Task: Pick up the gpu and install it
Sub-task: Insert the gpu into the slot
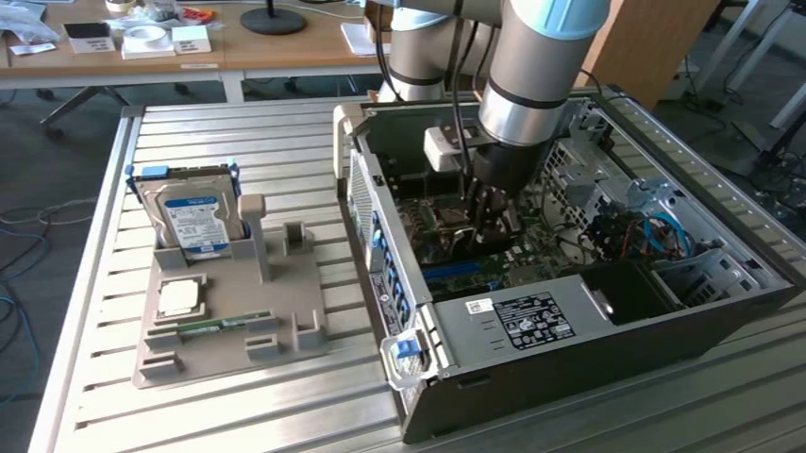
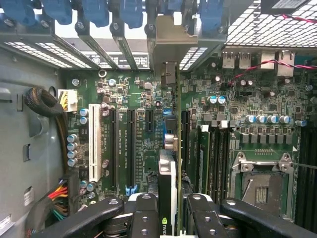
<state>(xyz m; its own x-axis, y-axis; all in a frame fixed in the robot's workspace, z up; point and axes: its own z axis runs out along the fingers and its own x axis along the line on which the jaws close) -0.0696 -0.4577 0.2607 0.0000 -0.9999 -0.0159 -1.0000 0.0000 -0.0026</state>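
Observation:
The gpu [image 2: 171,163] is seen edge-on in the wrist view as a thin card with a dark cooler and a green logo. It stands upright over the green motherboard [image 2: 124,99], in line with the long black slots, its metal bracket [image 2: 168,39] at the case's rear wall. My gripper [image 2: 173,220] is shut on it, one black finger [image 2: 143,218] on each side. In the exterior view the gripper [image 1: 489,226] reaches deep into the open computer case [image 1: 567,321]. Whether the card's edge sits in a slot is hidden.
Beside the card lie a white slot [image 2: 95,141], the bare processor socket [image 2: 260,186] and a cable bundle [image 2: 44,104]. Outside the case, on the exterior view's left, a grey holder [image 1: 226,321] carries the hard drive [image 1: 195,217], a processor chip [image 1: 179,297] and a green memory stick [image 1: 208,327].

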